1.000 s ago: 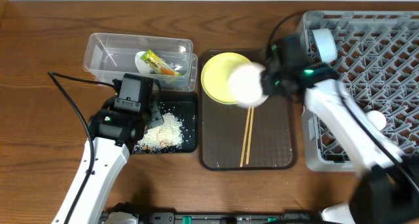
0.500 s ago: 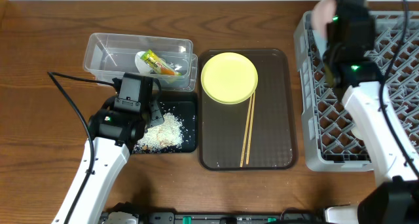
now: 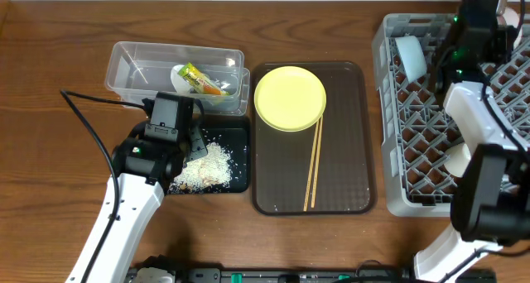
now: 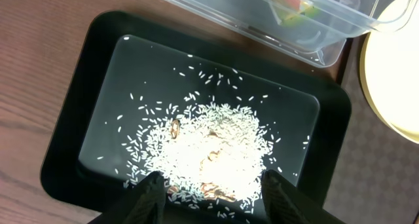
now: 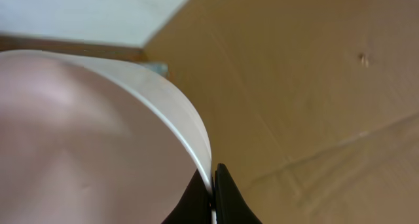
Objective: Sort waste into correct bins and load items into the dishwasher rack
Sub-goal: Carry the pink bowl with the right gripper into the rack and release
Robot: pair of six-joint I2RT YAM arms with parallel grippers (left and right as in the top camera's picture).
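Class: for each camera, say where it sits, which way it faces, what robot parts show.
Overhead: above the table, facing down; both arms show.
Left wrist: above black tray, facing down at rice; open fingers show.
Right wrist: close to a white bowl; fingers pinch its rim.
Overhead and left wrist share tray and rice.

Glossy black tray (image 4: pixel 98 80), clear plastic tub (image 4: pixel 308 37), wooden table (image 4: pixel 39 27).
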